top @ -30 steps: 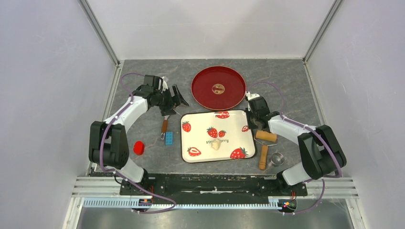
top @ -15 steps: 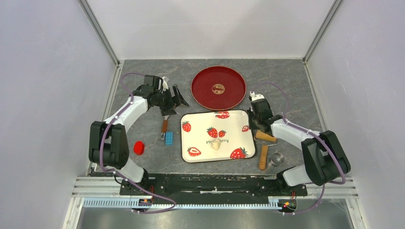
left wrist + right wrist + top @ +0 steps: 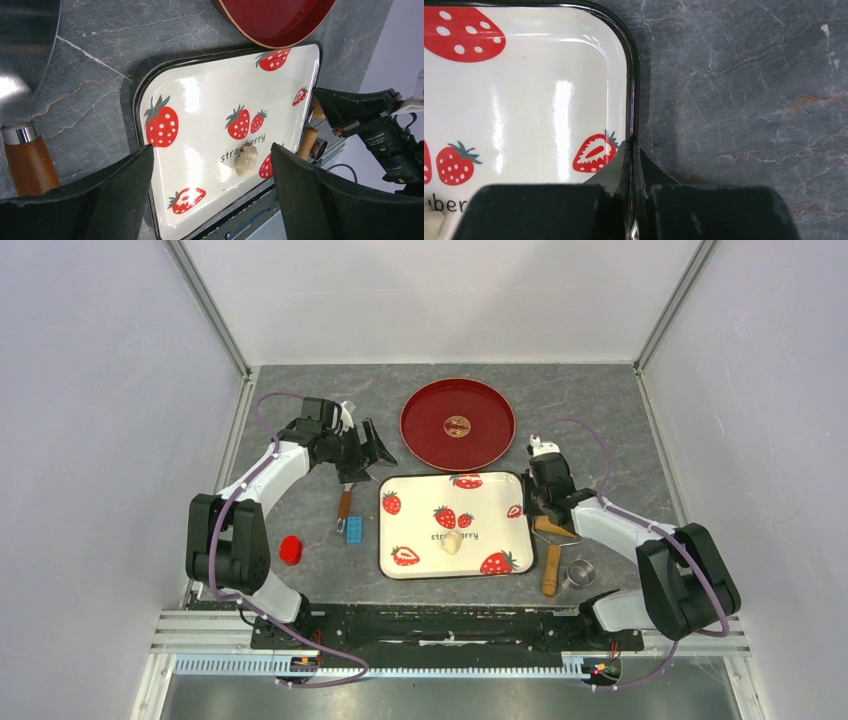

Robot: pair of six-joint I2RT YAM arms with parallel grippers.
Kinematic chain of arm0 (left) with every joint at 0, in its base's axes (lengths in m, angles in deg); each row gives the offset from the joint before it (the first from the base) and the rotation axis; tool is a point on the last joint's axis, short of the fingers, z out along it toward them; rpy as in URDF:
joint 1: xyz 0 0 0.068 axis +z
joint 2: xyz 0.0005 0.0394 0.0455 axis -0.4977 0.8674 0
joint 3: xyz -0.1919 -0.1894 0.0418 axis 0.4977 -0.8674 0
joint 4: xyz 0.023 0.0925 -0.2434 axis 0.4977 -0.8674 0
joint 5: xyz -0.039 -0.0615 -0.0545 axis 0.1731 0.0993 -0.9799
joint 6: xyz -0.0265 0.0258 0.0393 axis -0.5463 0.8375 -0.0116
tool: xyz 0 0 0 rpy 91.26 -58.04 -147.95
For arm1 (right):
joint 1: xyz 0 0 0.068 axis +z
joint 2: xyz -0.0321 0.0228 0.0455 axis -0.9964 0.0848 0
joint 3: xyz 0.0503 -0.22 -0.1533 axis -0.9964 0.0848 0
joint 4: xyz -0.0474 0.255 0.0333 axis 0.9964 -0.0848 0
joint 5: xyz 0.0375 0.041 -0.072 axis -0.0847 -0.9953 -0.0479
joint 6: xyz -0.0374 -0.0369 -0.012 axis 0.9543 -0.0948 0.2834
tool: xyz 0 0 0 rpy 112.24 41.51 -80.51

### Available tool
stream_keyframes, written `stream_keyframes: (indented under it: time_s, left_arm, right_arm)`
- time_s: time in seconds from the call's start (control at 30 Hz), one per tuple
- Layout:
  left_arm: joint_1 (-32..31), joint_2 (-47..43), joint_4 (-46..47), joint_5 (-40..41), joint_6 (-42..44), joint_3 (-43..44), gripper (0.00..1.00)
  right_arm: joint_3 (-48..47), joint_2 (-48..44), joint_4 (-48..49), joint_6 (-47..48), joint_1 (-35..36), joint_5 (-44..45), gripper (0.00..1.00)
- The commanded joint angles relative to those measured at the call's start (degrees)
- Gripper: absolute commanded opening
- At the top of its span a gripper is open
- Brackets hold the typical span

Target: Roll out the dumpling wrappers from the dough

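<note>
Dough (image 3: 452,542) sits unrolled, a small lump mid strawberry tray (image 3: 415,530), whose right rim the right end effector (image 3: 531,510) has just clamped shut on, probably steadying it for rolling, while the left end effector (image 3: 374,454) hangs wide open, empty.

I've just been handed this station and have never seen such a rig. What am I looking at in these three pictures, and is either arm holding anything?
Two small robot arms are bolted at the table's near edge, and each ends in two fingers. The wide picture looks down from above and behind them. The other two come from a camera on each wrist.

On the grey table lie a strawberry tray with a lump of dough on it and a red plate beyond it. To the right are a wooden roller and a metal ring. To the left are a wooden-handled tool, a blue block and a red piece.

The left fingers are open and hold nothing. The right fingers are shut on the tray's right rim.
</note>
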Motion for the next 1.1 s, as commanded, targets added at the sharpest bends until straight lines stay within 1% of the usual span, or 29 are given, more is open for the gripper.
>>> stream_keyframes:
  time_s: [0.0, 0.13, 0.23, 0.37, 0.47, 0.6, 0.67, 0.73, 0.87, 0.97, 1.07]
  left_arm:
    - [0.0, -0.3, 0.1, -2.0, 2.9, 1.4, 0.89]
    - [0.0, -0.4, 0.0, -2.4, 3.1, 1.6, 0.89]
    - [-0.1, -0.5, 0.1, -2.5, 3.3, 1.6, 0.89]
    - [0.0, -0.3, 0.1, -3.2, 3.6, 1.5, 0.89]
    - [0.0, -0.2, 0.4, -4.0, 3.5, 1.4, 0.89]
    - [-0.1, -0.1, 1.1, -5.5, 3.1, 1.3, 0.89]
    - [-0.3, 0.0, 1.6, -6.0, 2.8, 1.3, 0.89]
    - [-0.7, 0.3, 1.7, -5.8, 2.6, 1.8, 0.89]
    - [-2.4, 1.5, 1.8, -4.9, 1.9, 4.6, 0.87]
    - [-4.1, 2.9, 1.8, -4.2, 1.7, 7.7, 0.87]
    - [-5.6, 4.9, 1.8, -4.2, 1.5, 10.9, 0.87]
  right_arm:
    - [4.1, -0.2, -12.3, -0.9, -0.1, 0.9, 0.01]
    - [3.4, -1.5, -14.2, -0.9, -0.2, 1.1, 0.02]
    - [0.6, -2.2, -15.2, -0.6, -0.2, 1.9, 0.08]
    - [-8.1, -1.9, -19.5, -0.6, -0.2, 1.9, 0.27]
    - [-12.7, -3.0, -22.4, -1.0, -0.2, 1.9, 0.41]
    - [-14.9, -5.6, -27.0, -2.0, -0.2, 2.5, 0.59]
    - [-14.7, -7.4, -30.1, -2.8, -0.2, 3.2, 0.65]
    - [-14.2, -9.2, -33.6, -3.8, -0.2, 3.7, 0.68]
    - [-13.0, -12.4, -42.2, -6.9, -0.4, 4.2, 0.68]
    - [-11.4, -15.6, -45.0, -9.3, -0.3, 0.4, 0.67]
    - [-9.5, -17.4, -46.8, -11.3, -0.3, -4.6, 0.62]
